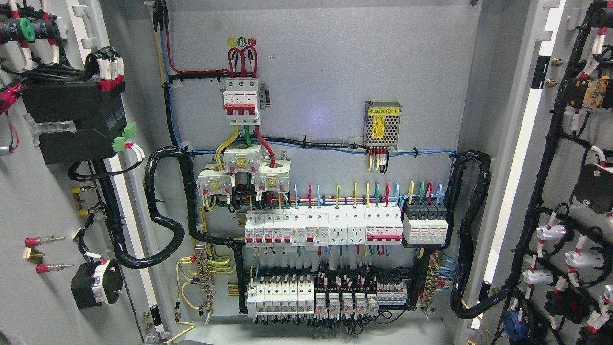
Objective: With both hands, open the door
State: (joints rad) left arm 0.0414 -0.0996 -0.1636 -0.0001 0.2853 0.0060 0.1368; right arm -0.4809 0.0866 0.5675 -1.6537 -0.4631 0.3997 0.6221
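Both cabinet doors stood swung wide open. Left door [48, 201] filled the 9 o'clock side, right door [570, 191] the 3 o'clock side, each showing its inner face to the camera. Long axis of both ran vertical; free edges pointed out toward the viewer, splayed away from the cabinet.

No robot hand or arm was in the frame, so can't tell whether fingers were apart or together.

Left door carried a black component box [72, 122] at approx 10 o'clock and a rotary switch body [96, 282] at 8 o'clock, w/ black corrugated conduit [163, 225] looping from door to cabinet. Right door held rows of wired indicator backs.

Between the doors, the grey backplate [325, 72] held a red-and-white main breaker [243, 100] at 11 o'clock, a perforated power supply [382, 123] w/ yellow label at 1 o'clock, three current transformers [242, 172] below the breaker, then a row of breakers & sockets [323, 227] near centre. Relays & terminal blocks [330, 297] sat at 6 o'clock.
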